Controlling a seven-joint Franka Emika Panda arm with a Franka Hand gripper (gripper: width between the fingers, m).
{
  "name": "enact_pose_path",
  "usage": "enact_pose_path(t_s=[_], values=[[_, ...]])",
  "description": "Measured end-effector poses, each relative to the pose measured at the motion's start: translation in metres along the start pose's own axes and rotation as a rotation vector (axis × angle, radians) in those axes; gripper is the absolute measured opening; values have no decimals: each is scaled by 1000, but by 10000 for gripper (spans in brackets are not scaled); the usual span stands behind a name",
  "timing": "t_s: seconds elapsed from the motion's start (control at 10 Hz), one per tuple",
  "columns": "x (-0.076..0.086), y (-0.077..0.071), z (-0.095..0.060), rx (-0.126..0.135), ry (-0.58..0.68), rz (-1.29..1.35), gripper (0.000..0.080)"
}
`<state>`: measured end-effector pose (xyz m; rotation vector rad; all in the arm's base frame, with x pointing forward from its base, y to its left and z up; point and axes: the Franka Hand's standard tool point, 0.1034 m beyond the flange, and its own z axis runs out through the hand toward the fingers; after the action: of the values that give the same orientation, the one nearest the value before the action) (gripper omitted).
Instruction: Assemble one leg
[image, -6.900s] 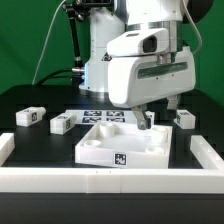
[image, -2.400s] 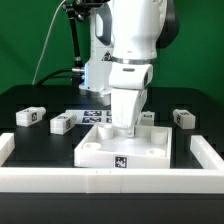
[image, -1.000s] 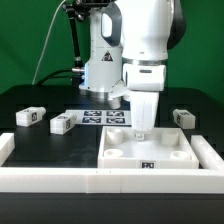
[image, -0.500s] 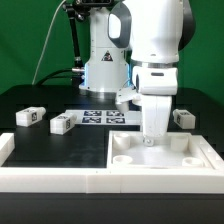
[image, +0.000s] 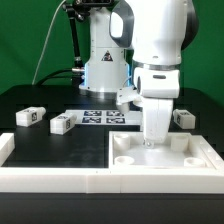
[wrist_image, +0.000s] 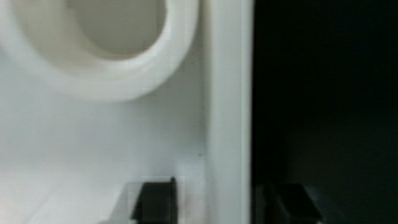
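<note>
The large white tabletop panel with round recesses lies flat at the front of the exterior view's right, against the white wall. My gripper is down on its far edge, shut on that edge. In the wrist view the gripper straddles the panel's edge, one dark finger over the white face and the other over the black table. A round recess shows close by. Three small white legs with tags lie on the table: two at the left, one at the right.
The marker board lies behind the panel, near the robot base. A low white wall runs along the front, with side pieces at the left and right. The table is black.
The gripper has dragged the tabletop panel from the middle toward the exterior view's right into the front corner. In the last half second almost nothing has moved.
</note>
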<state>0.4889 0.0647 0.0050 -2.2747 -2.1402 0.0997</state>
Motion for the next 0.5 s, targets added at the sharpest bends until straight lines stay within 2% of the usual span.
enact_pose_path(t_s=[0.1,0.2,0.3,0.4,0.5], values=[[0,0,0,-1,0,0,403],[0,1,-1,-2,0,0,540],[0,1,-1,-3,0,0,540],[0,1,-1,-3,1,0,629],[0,1,-1,-4,1,0,629]])
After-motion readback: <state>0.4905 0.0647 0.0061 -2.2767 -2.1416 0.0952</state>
